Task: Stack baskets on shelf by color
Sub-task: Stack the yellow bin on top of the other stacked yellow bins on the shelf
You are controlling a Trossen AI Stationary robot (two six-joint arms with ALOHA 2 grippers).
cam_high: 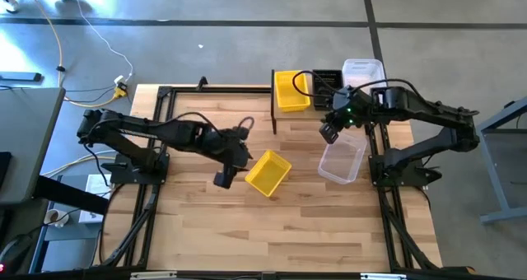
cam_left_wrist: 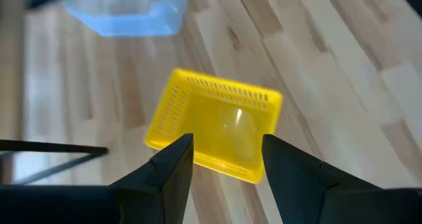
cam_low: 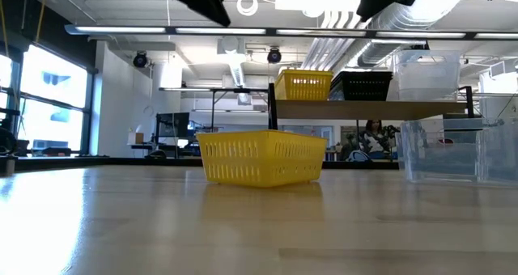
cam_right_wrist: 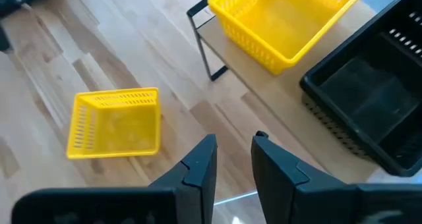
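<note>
Loose yellow basket [cam_high: 268,173]: lay on the table [cam_high: 247,239] near its middle, skewed to the table edges, upright and empty.
Left gripper [cam_high: 225,179]: hung above the table just beside this basket, on the side toward the table's left edge; fingers parted with nothing between them.
Long axis: ran diagonally, judged not yet square to the parted fingers.
Nearer arm: left; the loose yellow basket lay directly ahead of its fingers [cam_left_wrist: 173,165].
Right gripper [cam_high: 330,133]: empty, fingers slightly apart, above the clear basket [cam_high: 342,161] near the right edge.
Shelf [cam_high: 284,111]: stood at the far edge, carrying a yellow basket [cam_high: 291,91], a black basket [cam_high: 326,81] and a clear one [cam_high: 363,70].
</note>
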